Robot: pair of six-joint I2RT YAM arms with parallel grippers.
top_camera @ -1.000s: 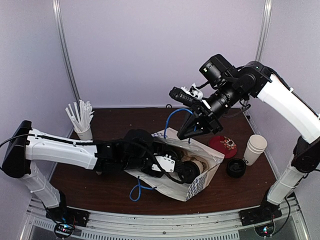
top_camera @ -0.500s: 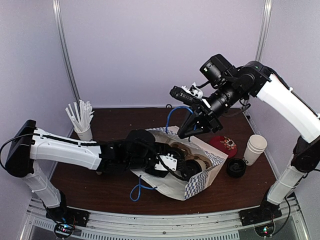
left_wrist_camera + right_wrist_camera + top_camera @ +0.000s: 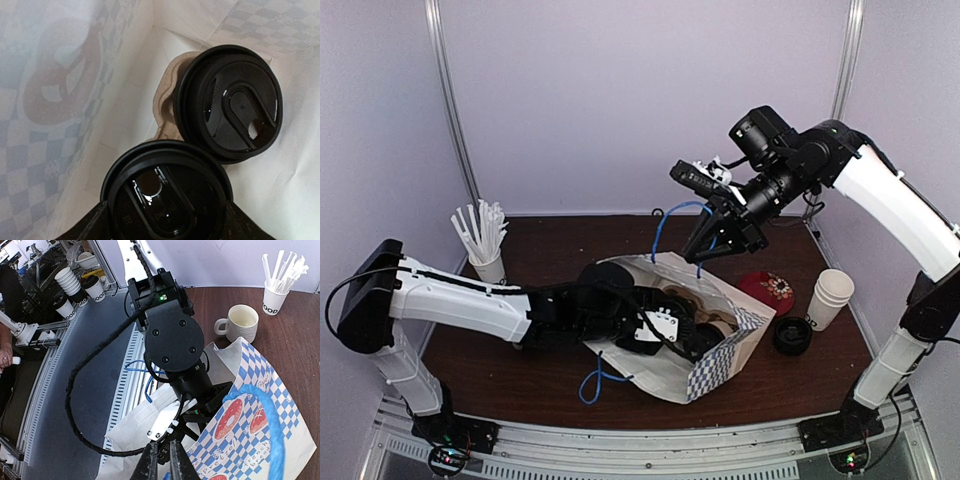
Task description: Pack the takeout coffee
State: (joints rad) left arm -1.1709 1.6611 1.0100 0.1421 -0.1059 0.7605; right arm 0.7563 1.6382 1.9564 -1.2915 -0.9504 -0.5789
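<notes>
Two lidded coffees are sitting inside the paper bag (image 3: 725, 362), black lids facing the left wrist camera.

- The nearer cup (image 3: 167, 200) and the farther cup (image 3: 230, 102) are lying side by side with their lid rims touching. A brown cardboard carrier (image 3: 167, 97) is showing behind them against the bag's white inner wall.
- The left gripper (image 3: 167, 222) is sitting deep in the bag mouth. Its jaws are standing wide, one dark finger (image 3: 90, 222) pressing each side of the nearer cup's lid, so it is gripping that cup.
- The right gripper (image 3: 705, 248) is hanging above the bag's far edge. Its jaws are standing almost together, pinching the blue cord handle (image 3: 665, 222) and drawing that side of the bag upward.
- The bag is resting tilted on the brown table (image 3: 520, 385), mouth opening toward the left arm. A second blue handle (image 3: 595, 385) is lying slack on the near side.
- To the right of the bag, apart from it, a red round item (image 3: 767, 292), a loose black lid (image 3: 792, 335) and a stack of unlidded paper cups (image 3: 830, 297) are standing.
- A straw cup (image 3: 485, 250) is standing at the far left, and a cream mug (image 3: 242, 322) near it.
</notes>
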